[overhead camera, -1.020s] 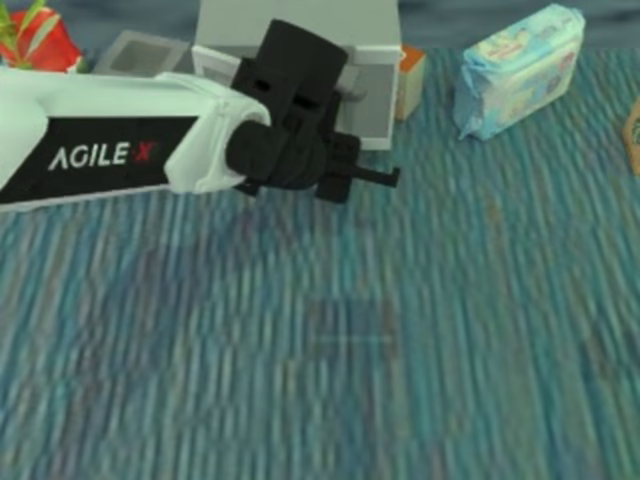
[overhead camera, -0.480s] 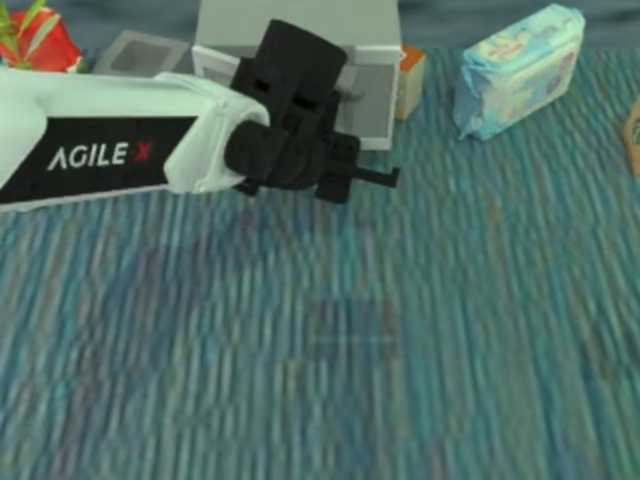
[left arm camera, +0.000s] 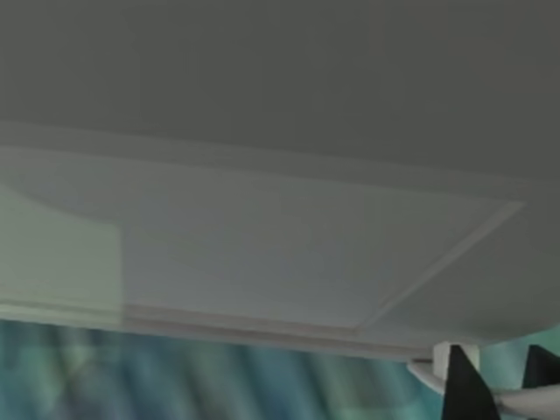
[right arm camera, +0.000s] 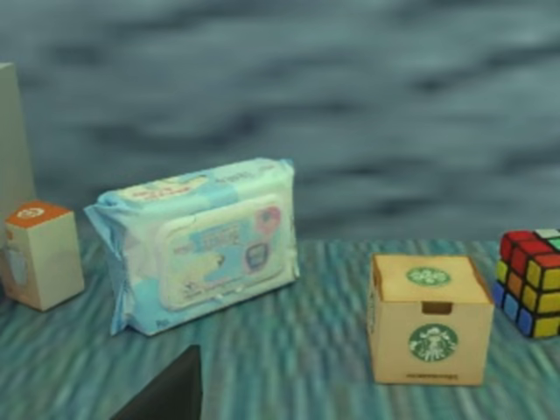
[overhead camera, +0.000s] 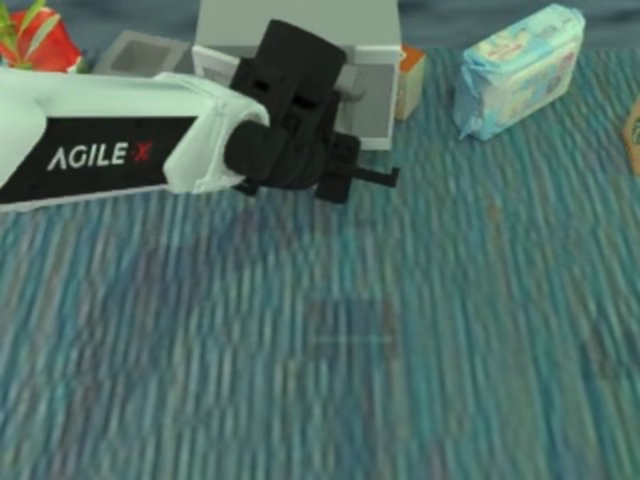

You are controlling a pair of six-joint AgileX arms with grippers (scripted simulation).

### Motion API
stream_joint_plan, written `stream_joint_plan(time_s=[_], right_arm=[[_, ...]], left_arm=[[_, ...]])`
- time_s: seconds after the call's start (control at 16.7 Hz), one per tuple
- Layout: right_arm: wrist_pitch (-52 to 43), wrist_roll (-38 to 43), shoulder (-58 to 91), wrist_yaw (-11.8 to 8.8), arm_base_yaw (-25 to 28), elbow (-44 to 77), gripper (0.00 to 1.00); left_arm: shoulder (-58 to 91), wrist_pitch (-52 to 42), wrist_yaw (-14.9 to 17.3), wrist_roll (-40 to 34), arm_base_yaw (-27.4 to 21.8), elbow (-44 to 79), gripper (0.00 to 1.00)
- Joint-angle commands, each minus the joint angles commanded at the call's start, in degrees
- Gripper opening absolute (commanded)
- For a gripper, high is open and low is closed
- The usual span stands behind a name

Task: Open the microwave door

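The silver-grey microwave (overhead camera: pixel 300 25) stands at the back of the table, left of the middle. My left gripper (overhead camera: pixel 370 176) is pressed up against the microwave door (overhead camera: pixel 372 100). In the left wrist view the door (left arm camera: pixel 262 245) fills the picture. Its pale bar handle (left arm camera: pixel 455 360) runs between my two dark fingertips (left arm camera: pixel 464 394), and the left gripper (left arm camera: pixel 503 376) is shut on it. The door looks flush with the oven. My right arm is outside the top view. One dark finger (right arm camera: pixel 166 389) of it shows, with bare table beside it.
A pack of wet wipes (overhead camera: pixel 520 70) lies to the right of the microwave, with a small orange-topped box (overhead camera: pixel 410 82) between them. A grey hollow cube (overhead camera: pixel 145 52) and a red object (overhead camera: pixel 35 40) sit at the back left. Farther right are a coffee-logo carton (right arm camera: pixel 429 319) and a puzzle cube (right arm camera: pixel 534 280).
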Motion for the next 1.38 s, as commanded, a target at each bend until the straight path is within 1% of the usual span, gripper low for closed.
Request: stream_joint_plan(time_s=[0.18,0.3,0.72,1.38], right_arm=[[0.0,0.0,0.0,0.0,0.0,0.0,1.0],[0.0,0.0,0.0,0.0,0.0,0.0,1.0],[0.0,0.0,0.0,0.0,0.0,0.0,1.0],[0.0,0.0,0.0,0.0,0.0,0.0,1.0]], left_arm=[[0.0,0.0,0.0,0.0,0.0,0.0,0.0],[0.02,0.0,0.54,-0.19,-0.41,0.1,0.0],[-2.03,1.26,2.96,3.45,1.06,-2.94,0.0],[-2.06,1.28,3.03,3.57,1.1,-3.04,0.0]])
